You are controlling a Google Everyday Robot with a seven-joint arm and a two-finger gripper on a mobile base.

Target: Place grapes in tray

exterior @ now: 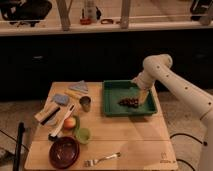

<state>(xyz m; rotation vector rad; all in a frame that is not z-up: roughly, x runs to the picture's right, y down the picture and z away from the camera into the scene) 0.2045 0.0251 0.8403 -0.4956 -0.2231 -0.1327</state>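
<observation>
The grapes (pixel 129 102), a small dark purple-brown bunch, lie inside the dark green tray (pixel 113 107), toward its right side. The tray sits at the back right of the wooden table. My gripper (pixel 143 95) hangs from the white arm just right of the grapes, over the tray's right part, close to the bunch. I cannot tell whether it touches the grapes.
On the table's left are a round dark red bowl (pixel 64 151), an orange-red fruit (pixel 69 122), a small green cup (pixel 82 134), a metal cup (pixel 85 103), a brush (pixel 48 115) and blue-grey cloths (pixel 61 98). A fork (pixel 102 159) lies near the front edge.
</observation>
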